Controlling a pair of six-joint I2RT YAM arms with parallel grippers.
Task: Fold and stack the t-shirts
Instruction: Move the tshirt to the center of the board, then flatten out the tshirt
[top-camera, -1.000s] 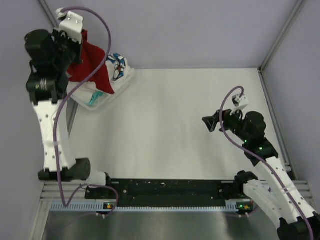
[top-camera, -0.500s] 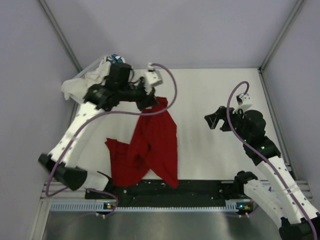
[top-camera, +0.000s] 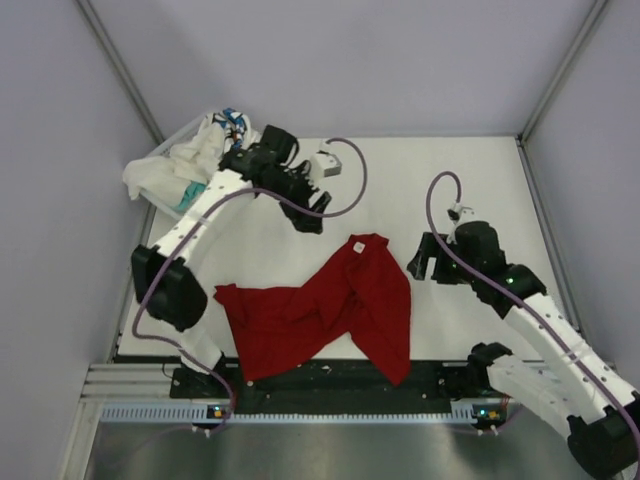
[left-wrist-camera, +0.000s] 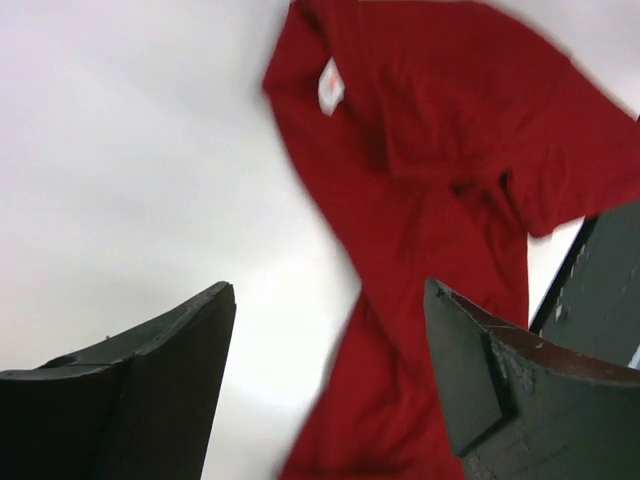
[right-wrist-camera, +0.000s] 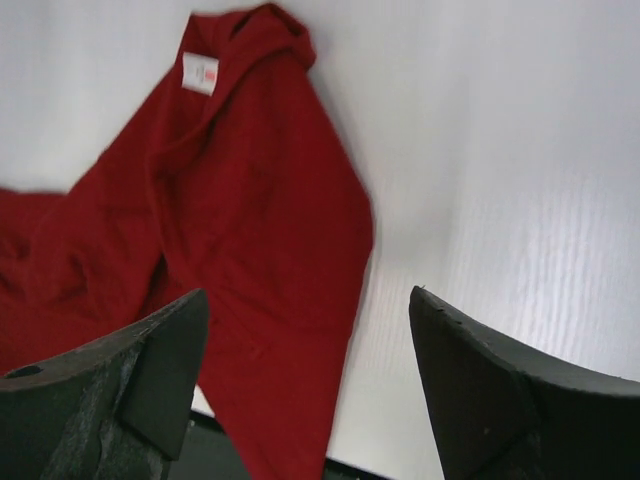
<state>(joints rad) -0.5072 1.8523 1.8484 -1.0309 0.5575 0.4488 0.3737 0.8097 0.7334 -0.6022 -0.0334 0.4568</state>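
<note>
A red t-shirt (top-camera: 320, 305) lies crumpled and spread across the near middle of the table, its collar end toward the far right and its lower edge over the black strip. The left wrist view shows it (left-wrist-camera: 440, 150) below and ahead with a white neck label (left-wrist-camera: 330, 85). My left gripper (top-camera: 310, 212) hovers beyond the shirt's far side, open and empty (left-wrist-camera: 330, 300). My right gripper (top-camera: 420, 262) sits just right of the collar, open (right-wrist-camera: 310, 300), with the shirt (right-wrist-camera: 230, 220) under its left finger. More t-shirts, white and patterned, are heaped in a basket (top-camera: 190, 165).
The basket of shirts stands at the far left corner, against the left wall. A black strip (top-camera: 340, 375) runs along the table's near edge. Bare white tabletop (top-camera: 450, 180) lies at the far right. Metal frame posts rise at both far corners.
My left arm swung from the basket out over the table with the red t-shirt and let it go; the shirt now lies on the table. My right gripper turned and came down a little.
</note>
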